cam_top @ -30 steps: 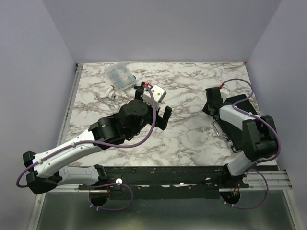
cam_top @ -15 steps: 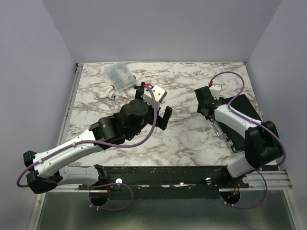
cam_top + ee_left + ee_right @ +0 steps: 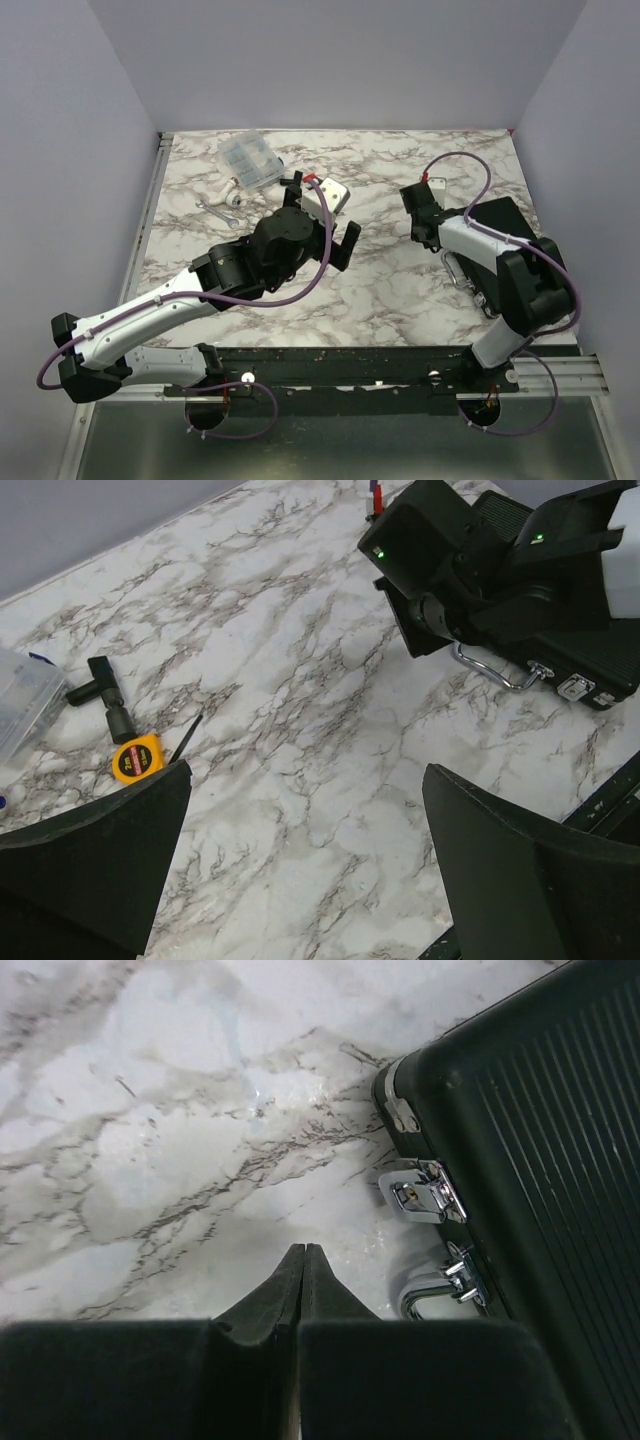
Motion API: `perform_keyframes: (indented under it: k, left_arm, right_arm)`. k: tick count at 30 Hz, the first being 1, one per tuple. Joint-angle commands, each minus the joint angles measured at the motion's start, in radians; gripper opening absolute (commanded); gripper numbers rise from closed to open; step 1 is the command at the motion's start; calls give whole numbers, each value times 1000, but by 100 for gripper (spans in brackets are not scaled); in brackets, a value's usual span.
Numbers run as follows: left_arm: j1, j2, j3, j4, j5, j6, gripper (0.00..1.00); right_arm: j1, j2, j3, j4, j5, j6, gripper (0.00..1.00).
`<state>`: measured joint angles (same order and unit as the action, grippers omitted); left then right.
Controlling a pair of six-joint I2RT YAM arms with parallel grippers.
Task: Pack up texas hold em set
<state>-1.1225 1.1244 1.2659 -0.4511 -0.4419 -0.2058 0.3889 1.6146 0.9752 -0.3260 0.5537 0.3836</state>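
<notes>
The texas hold em set shows as a closed black briefcase (image 3: pixel 503 217) at the table's right side, partly under my right arm. Its ribbed lid (image 3: pixel 545 1150), chrome latch (image 3: pixel 424 1191) and handle (image 3: pixel 432 1296) fill the right of the right wrist view. In the left wrist view the briefcase (image 3: pixel 590 670) lies at the upper right. My right gripper (image 3: pixel 417 216) is shut on nothing (image 3: pixel 302 1251), over bare marble just left of the case's front edge. My left gripper (image 3: pixel 322 215) hangs open above mid-table (image 3: pixel 307 770), holding nothing. Chips, cards and discs are hidden.
At the back left lie a clear plastic compartment box (image 3: pixel 248 160), a metal wrench (image 3: pixel 212 209) and a white fitting (image 3: pixel 232 194). The left wrist view shows an orange tape measure (image 3: pixel 137 757) and a black T-shaped tool (image 3: pixel 102 687). A rail (image 3: pixel 350 365) runs along the near edge.
My right gripper has drawn leftward off the briefcase and closed its jaws. The left arm has barely shifted and stays open.
</notes>
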Motion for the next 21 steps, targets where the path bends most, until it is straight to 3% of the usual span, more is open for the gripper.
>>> perform_keyframes:
  k: [1, 6, 8, 11, 16, 21]
  left_arm:
    - [4, -1, 5, 19, -27, 11, 99]
    - [5, -7, 10, 15, -7, 3, 98]
    - [4, -12, 10, 14, -9, 3, 98]
    - [5, -15, 10, 15, -12, 5, 98]
    - [5, -15, 11, 15, -6, 4, 99]
    - [5, -12, 11, 14, -13, 8, 98]
  right_arm:
    - [-1, 78, 45, -26, 45, -59, 1]
    - [-50, 172, 31, 19, 120, -85, 1]
    - [-77, 212, 33, 28, 219, -84, 1]
    - [-77, 272, 95, -35, 296, -65, 1]
    - [-1, 237, 141, -60, 203, -68, 1]
    - [34, 96, 141, -58, -20, -22, 1]
